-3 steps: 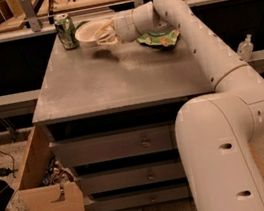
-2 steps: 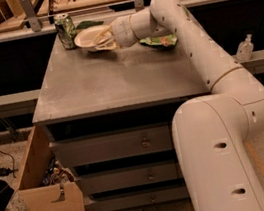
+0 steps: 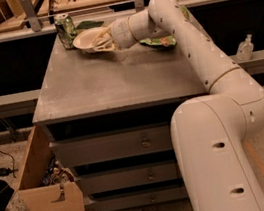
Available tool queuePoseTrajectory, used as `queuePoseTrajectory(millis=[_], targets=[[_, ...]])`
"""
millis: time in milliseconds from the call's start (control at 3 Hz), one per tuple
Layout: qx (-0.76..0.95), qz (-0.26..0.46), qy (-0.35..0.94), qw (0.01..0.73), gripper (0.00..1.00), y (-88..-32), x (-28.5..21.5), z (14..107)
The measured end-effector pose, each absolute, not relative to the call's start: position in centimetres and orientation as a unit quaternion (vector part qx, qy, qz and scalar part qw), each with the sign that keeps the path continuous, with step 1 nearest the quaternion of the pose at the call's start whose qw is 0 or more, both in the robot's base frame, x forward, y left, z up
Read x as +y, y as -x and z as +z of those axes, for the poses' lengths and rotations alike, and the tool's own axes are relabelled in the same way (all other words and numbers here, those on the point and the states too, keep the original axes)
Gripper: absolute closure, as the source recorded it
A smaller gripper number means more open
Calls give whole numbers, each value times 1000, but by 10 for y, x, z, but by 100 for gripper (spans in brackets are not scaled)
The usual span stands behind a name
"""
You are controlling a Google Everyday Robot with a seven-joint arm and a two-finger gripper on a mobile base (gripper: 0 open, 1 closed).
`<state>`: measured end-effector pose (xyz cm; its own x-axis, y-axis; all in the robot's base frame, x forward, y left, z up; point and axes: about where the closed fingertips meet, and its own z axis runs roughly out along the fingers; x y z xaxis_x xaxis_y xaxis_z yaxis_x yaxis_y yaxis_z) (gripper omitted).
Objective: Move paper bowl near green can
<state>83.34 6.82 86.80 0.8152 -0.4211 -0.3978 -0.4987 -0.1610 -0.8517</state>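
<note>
The claw [image 3: 102, 39] is at the far left of the worktop [image 3: 107, 81], open at the right-hand rim of the paper bowl [image 3: 85, 37]. Since a second ago it has carried the bowl leftward. Then, as now, the bowl's left rim was just beside the green can, though I cannot tell whether they touch. The bowl sits slightly tilted, and whether its base rests on the worktop cannot be told. The can stands upright at the back left corner, where it stood before.

The arm [image 3: 198, 50] has swung left with the claw, its bend now lying further over the back of the worktop. That leaves less of the green chip bag [image 3: 159, 42] showing on the right, behind the forearm and well apart from the bowl. A dark green flat thing [image 3: 88, 25] lies just behind the bowl, near the can.

Nothing lies between the bowl and the can. The front of the worktop carries nothing. Below it are grey drawers [image 3: 114, 146]. An open cardboard box [image 3: 51, 202] sits on the floor at the lower left, and a small clear bottle [image 3: 245, 48] is on the ledge to the right.
</note>
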Motion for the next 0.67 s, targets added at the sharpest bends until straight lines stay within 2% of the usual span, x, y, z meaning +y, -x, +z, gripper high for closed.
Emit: queuePoseTrajectory(millis=[667], targets=[[300,39,762,572,13,-833,76,864]])
